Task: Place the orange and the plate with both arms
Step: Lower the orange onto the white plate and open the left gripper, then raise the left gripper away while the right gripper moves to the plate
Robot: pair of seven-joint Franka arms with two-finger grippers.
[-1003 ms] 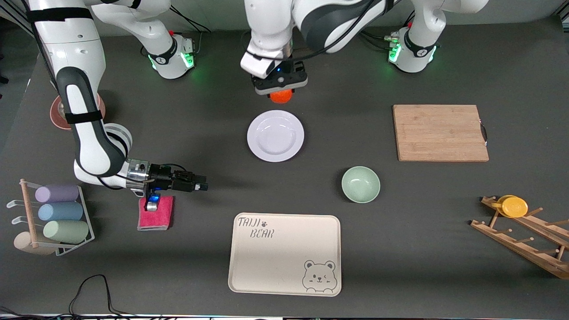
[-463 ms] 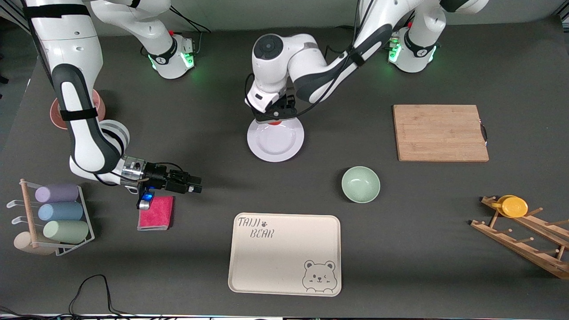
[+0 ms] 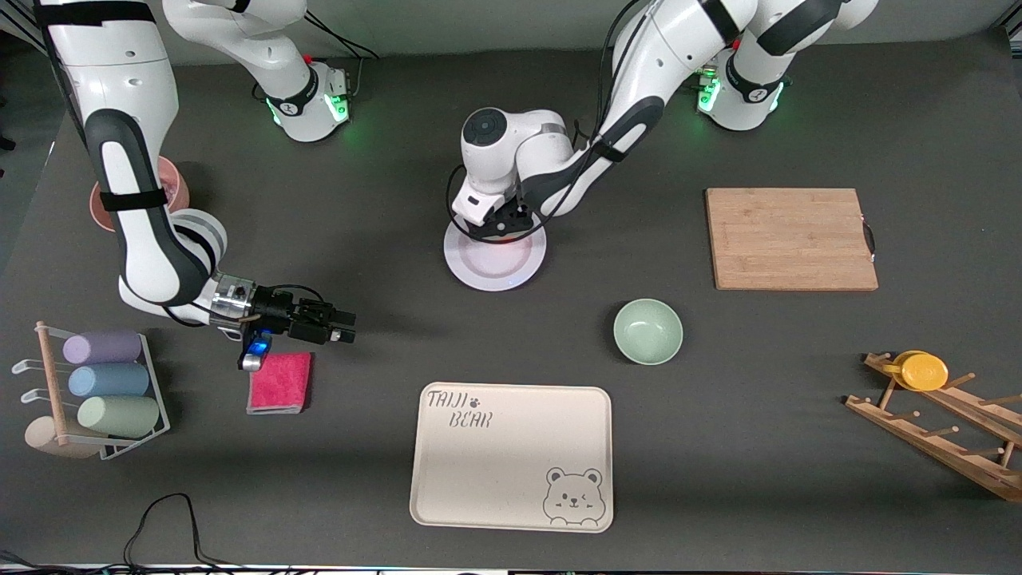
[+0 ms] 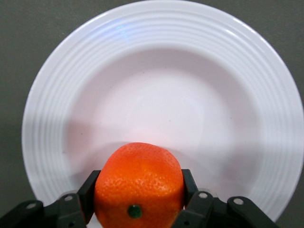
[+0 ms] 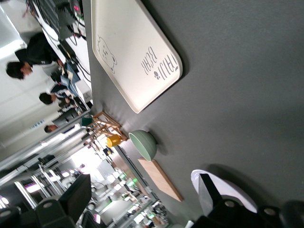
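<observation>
Since a second ago the left tool [image 3: 501, 232] has been lowered from above the table [image 3: 383, 239] down over the plate [image 3: 495, 267], and the orange [image 4: 139, 183] is held clamped between its fingers [image 4: 88, 194], low over the part of the plate farthest from the front camera. The right tool [image 3: 339, 335] has been drawn slightly toward the robots' bases and is held above the table beside the pink cloth [image 3: 279, 383]; its fingers appear parted (nothing is between them). The orange is judged light, round and prone to rolling, so release near the plate's well is favoured. The plate, stiff, smooth and breakable, would best be taken by its raised rim. Open table is left between plate, green bowl [image 3: 647, 331] and tray [image 3: 511, 457].
</observation>
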